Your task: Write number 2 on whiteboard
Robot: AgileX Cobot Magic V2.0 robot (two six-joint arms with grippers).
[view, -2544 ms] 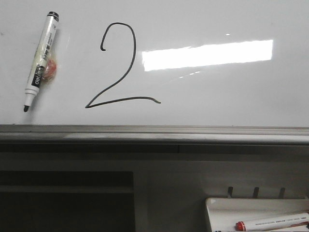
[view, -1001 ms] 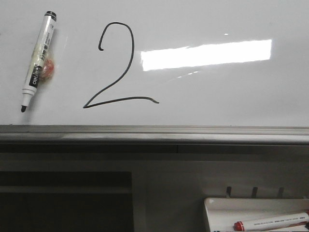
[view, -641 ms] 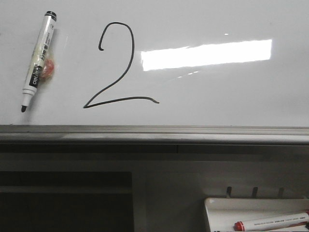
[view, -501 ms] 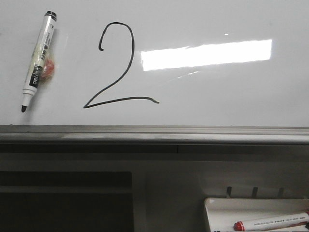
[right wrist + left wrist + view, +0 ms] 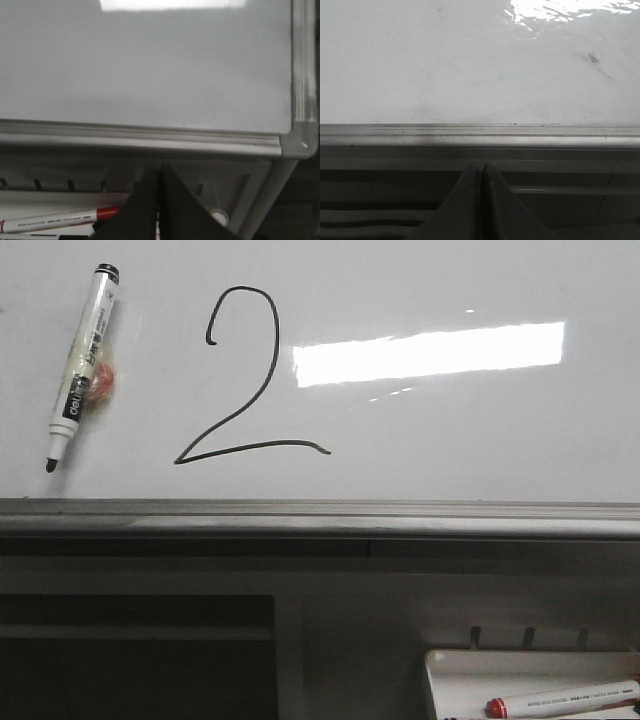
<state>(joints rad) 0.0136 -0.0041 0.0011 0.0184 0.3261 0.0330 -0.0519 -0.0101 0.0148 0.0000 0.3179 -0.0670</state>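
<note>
Front view: number 2 [image 5: 250, 375] on whiteboard [image 5: 450, 440], seemingly well apart from both pressed-together end effectors.

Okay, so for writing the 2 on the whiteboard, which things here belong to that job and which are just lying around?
Part of the job:
- whiteboard
- number 2, already drawn
- black marker, lying on the board, uncapped

Just lying about:
- red marker
- white tray holding it
</note>
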